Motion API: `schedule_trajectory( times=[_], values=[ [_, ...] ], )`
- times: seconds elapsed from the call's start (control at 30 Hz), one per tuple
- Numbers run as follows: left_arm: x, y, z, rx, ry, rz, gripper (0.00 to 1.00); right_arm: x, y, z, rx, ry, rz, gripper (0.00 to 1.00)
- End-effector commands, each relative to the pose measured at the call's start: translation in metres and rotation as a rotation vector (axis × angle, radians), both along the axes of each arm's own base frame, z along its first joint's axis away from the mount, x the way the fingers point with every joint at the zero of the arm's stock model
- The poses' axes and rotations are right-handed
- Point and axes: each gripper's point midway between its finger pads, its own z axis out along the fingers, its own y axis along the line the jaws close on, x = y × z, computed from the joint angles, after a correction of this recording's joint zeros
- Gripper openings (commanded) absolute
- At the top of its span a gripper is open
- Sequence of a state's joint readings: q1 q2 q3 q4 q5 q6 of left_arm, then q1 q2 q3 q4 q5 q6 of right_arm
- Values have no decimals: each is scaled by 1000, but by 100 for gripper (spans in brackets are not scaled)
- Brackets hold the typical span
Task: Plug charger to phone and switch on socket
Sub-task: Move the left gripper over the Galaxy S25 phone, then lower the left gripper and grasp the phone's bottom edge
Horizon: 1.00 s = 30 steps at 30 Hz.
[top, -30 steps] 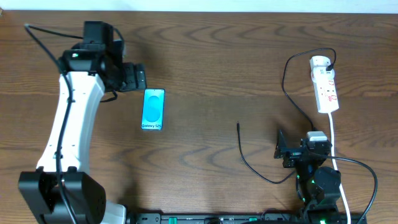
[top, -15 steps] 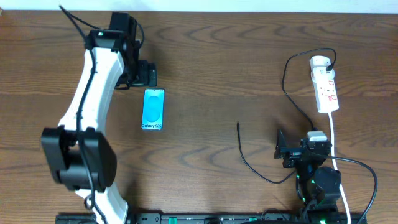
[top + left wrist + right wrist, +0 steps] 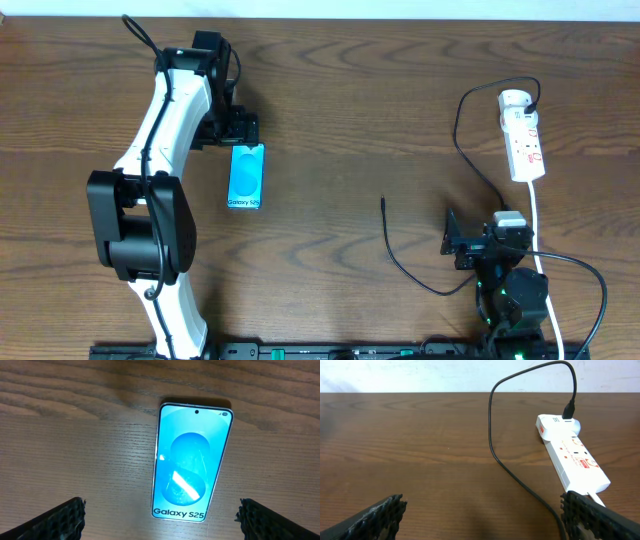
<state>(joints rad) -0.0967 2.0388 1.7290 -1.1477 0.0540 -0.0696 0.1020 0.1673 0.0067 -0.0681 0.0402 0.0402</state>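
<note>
Brown, streaky wood is making up the one table (image 3: 330, 90), and three task things are lying on it: one phone (image 3: 246, 176), one charger (image 3: 388, 238), one socket (image 3: 524, 140). The phone, a flat glossy rectangle with rounded corners, is glowing teal on the left half, face up. The left gripper (image 3: 240, 130) is hovering by its far end, its two ribbed black fingers (image 3: 62, 520) spreading wide and holding nothing (the wrist view is showing the phone between them, lower down). The charger, a thin black cable, is looping from the socket's round end across the right half. Its small tip (image 3: 383, 201) is lying free mid-table, well apart from the phone. The socket, a long white plastic strip with red markings, is sitting at far right, trailing a white cord (image 3: 540, 215). The right gripper (image 3: 455, 243) is sitting near the front edge, jaws wide, empty.
</note>
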Motion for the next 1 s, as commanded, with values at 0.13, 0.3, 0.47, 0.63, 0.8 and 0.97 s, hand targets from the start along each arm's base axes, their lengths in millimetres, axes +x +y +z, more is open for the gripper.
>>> schedule_trajectory(
  times=[0.13, 0.3, 0.47, 0.63, 0.8, 0.97],
  values=[
    [4, -18, -3, -12, 3, -59, 98, 0, -1, 0, -11, -1, -2, 99],
    [2, -21, -15, -9, 35, -67, 98, 0, -1, 0, -11, -1, -1, 99],
    [0, -21, -23, -7, 59, -68, 98, 0, -1, 0, -11, -1, -2, 99],
    [-5, -21, -30, -8, 78, -68, 98, 0, -1, 0, -11, -1, -2, 99],
    [-10, -20, -36, -6, 94, -67, 98, 0, -1, 0, -11, -1, -2, 99],
    [-12, -24, -37, -29, 103, -67, 98, 0, -1, 0, -11, -1, -2, 99]
  ],
)
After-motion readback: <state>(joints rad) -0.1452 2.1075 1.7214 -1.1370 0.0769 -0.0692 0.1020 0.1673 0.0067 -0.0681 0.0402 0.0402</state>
